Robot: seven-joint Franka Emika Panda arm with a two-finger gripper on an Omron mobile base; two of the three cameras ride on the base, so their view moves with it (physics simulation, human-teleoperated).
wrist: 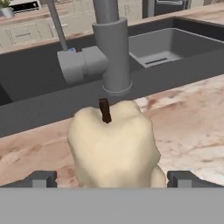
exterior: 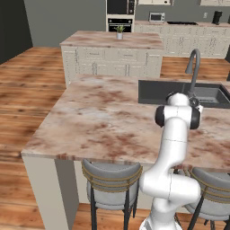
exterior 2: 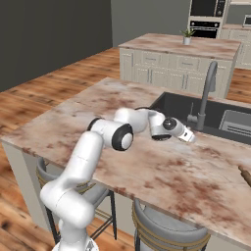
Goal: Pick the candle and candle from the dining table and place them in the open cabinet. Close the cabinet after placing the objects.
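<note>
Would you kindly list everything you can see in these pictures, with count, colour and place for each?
candle: one, cream with a dark wick, on the dining table by the tap's foot, between the open finger tips
dining table: one, pink-brown marbled top
sink: one, dark, set in the dining table
tap: one, grey, curved, at the sink's near edge
stools: two, grey, under the dining table's near edge
island: one, marble top, cream drawers, behind
potted plant: one, green, on the island
gripper: one, dark tips, open around the candle

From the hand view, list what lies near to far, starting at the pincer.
pincer → cream candle → tap base → dark sink → potted plant on the far island.
</note>
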